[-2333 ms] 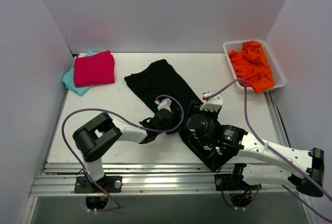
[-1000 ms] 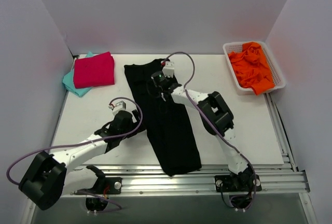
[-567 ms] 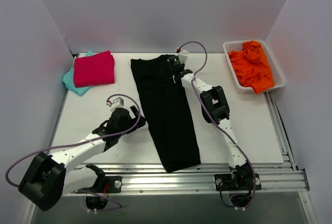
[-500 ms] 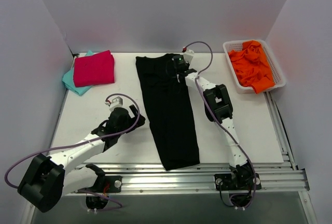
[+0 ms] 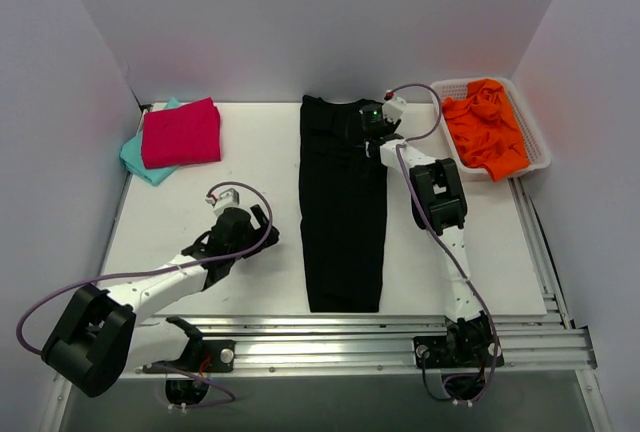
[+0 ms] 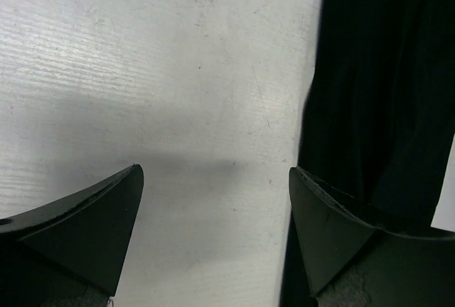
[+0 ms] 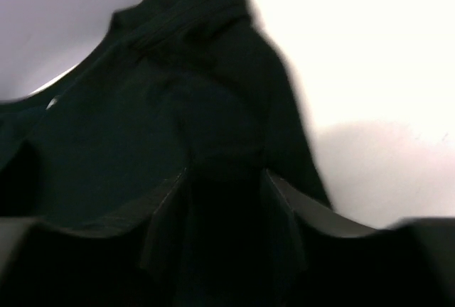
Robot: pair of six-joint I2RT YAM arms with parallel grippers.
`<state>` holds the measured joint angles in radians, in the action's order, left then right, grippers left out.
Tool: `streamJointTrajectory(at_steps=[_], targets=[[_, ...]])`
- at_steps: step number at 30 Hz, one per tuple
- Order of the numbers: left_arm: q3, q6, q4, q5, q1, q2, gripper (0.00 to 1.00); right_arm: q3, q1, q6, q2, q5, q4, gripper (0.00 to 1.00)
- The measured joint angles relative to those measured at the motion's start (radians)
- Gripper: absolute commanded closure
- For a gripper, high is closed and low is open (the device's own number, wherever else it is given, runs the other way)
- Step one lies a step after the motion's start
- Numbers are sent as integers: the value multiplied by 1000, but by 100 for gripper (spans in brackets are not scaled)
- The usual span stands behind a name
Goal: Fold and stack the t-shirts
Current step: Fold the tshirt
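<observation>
Reaching to the far edge of the white tabletop (image 5: pixel 200 212), the right gripper (image 5: pixel 372 124) sits on the far end of the soft black cloth t-shirt (image 5: pixel 343 222). Its wrist view is blurred, but dark cloth bunches up between the two fingers, which look closed on a fold of it. The black t-shirt lies flat as a long narrow strip down the middle of the table, running from the far edge almost to the near one.

The left gripper (image 6: pixel 215 170) hangs low over bare table just left of that strip, its fingers (image 6: pixel 85 229) spread wide with nothing between them.

In the far left corner a folded magenta-pink cloth t-shirt (image 5: pixel 181 132) rests on a teal cloth t-shirt (image 5: pixel 134 158). At the far right, a white plastic mesh basket (image 5: pixel 534 130) holds crumpled orange cloth (image 5: pixel 487 127).
</observation>
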<state>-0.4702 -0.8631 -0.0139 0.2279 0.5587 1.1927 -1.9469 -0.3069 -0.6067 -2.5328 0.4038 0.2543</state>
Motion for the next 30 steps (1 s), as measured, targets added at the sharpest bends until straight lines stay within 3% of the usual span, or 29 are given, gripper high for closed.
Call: streamJointTrajectory(at_steps=[1, 5, 11, 16, 19, 22, 24, 30], targets=[[0, 0, -8, 0, 0, 2, 8, 26, -6, 11, 13, -11, 30, 34], [0, 0, -51, 13, 0, 14, 4, 89, -38, 65, 67, -53, 64, 22], [0, -3, -103, 62, 2, 10, 2, 253, -116, 143, 285, 10, 68, 19], [8, -9, -87, 60, 78, -86, 3, 591, -287, 112, 739, 294, 58, 18], [19, -28, -49, 84, 235, -188, 6, 805, -462, -72, 1049, 449, -21, 14], [45, -50, 8, 86, 356, -259, 6, 940, -652, -285, 1203, 521, -214, 11], [62, -56, 55, 87, 398, -281, 6, 968, -782, -452, 1196, 539, -394, 1], [86, -69, 141, 192, 568, -344, 6, 961, -1252, -1020, 885, 514, -974, 1]])
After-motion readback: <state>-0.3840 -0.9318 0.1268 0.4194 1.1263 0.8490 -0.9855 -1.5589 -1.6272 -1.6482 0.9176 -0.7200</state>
